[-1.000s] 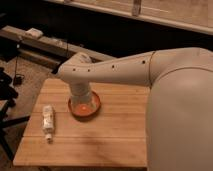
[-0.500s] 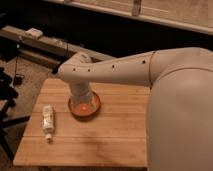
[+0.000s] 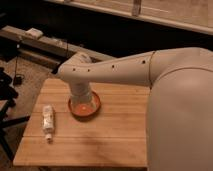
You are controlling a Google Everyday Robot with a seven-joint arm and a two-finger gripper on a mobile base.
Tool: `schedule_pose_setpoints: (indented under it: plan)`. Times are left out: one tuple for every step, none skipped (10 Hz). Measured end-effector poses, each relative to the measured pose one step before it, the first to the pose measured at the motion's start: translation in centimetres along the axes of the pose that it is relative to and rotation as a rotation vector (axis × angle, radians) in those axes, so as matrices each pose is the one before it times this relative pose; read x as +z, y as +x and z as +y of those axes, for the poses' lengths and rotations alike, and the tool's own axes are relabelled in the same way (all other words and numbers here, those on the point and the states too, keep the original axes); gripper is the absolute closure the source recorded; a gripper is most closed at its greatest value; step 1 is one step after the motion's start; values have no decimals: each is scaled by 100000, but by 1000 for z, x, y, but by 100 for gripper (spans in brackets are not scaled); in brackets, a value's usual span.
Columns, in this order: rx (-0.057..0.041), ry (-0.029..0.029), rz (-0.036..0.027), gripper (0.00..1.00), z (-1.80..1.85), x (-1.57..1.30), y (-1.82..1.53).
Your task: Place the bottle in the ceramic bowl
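Note:
The white bottle lies on its side on the left part of the wooden table, cap pointing toward the front edge. The orange-red ceramic bowl sits near the table's middle, to the right of the bottle and apart from it. My white arm reaches in from the right, and its wrist points straight down over the bowl. The gripper is high above the bowl, hidden behind the wrist.
The table's front edge runs along the bottom and its left edge lies just past the bottle. A dark bench with a small white object stands on the floor behind the table. Black stand legs are at far left.

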State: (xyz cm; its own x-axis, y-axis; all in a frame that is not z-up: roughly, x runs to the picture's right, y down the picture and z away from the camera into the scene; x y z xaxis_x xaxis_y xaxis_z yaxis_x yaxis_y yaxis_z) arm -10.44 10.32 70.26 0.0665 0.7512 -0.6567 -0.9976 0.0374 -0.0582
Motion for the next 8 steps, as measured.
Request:
schedule_pose_setpoints:
  plan:
    - [7,2,-1,35,-5,-3,2]
    - [-61,91,-32,35,-15,22,-1]
    - [-222,399,-6,35,-22,26,16]
    - [-2314,1513,-89,35,711,208,-23]
    - [-2805,795,-852,35,1245,175,-218]
    - [-2992,1249,-625,35,1431,273,-316]
    - [-3035,131,-556,35,2026,301,-461]
    - [-4378,383,-716,35,2950,440,-841]
